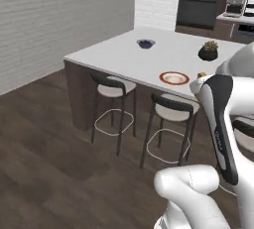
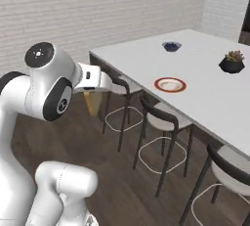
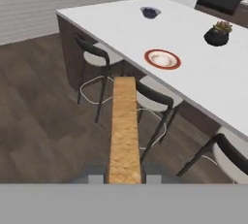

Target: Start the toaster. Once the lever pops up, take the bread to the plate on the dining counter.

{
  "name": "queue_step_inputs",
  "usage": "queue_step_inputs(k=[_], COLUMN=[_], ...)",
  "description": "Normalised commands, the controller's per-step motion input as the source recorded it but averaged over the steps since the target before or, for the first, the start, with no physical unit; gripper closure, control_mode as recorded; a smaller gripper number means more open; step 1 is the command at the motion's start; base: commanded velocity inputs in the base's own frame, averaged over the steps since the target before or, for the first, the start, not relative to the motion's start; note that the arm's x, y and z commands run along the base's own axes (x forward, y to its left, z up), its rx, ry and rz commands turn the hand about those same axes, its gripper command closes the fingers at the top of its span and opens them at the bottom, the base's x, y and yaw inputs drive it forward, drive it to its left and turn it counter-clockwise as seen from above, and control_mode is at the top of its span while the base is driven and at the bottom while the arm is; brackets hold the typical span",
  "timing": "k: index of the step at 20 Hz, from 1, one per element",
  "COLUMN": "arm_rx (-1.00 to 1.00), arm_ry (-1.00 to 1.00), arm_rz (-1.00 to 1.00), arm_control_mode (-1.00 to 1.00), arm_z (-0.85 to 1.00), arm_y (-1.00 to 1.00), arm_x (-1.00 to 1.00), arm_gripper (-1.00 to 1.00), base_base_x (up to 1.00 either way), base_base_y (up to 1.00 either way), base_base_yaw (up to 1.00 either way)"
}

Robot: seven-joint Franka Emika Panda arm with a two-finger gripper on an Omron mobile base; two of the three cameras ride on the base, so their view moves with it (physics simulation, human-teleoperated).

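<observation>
My gripper (image 3: 125,179) is shut on the bread (image 3: 125,131), a tan slice seen edge-on that runs up the middle of the hand view. From the right base view the bread (image 2: 91,103) hangs below the hand, over the wood floor short of the stools. The plate (image 3: 162,59), orange-red rimmed with a pale centre, lies near the front edge of the white dining counter (image 3: 111,19), ahead of the bread and apart from it. It is the same plate (image 1: 174,78) (image 2: 170,84) in both base views. The toaster is out of view.
Dark stools (image 1: 115,87) (image 1: 173,109) stand along the counter's near side, between me and the plate. A small bowl of blue berries (image 3: 150,12) and a potted plant (image 3: 216,34) sit further back on the slab. A built-in oven (image 1: 198,5) is behind.
</observation>
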Motion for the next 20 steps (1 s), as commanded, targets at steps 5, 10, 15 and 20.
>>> queue_step_inputs(k=[5,10,15,20], arm_rx=[0.00,0.00,0.00,0.00], arm_ry=[0.00,0.00,0.00,0.00], arm_rz=[0.00,0.00,0.00,0.00], arm_control_mode=[1.00,1.00,1.00,1.00], arm_z=[0.00,0.00,0.00,0.00], arm_y=[0.00,0.00,0.00,0.00], arm_x=[0.00,0.00,0.00,0.00], arm_gripper=[1.00,1.00,1.00,1.00], base_base_x=[0.88,0.90,0.79,0.53], base_base_y=[0.72,0.75,0.69,0.47], base_base_yaw=[-0.82,-0.80,-0.60,-0.18])
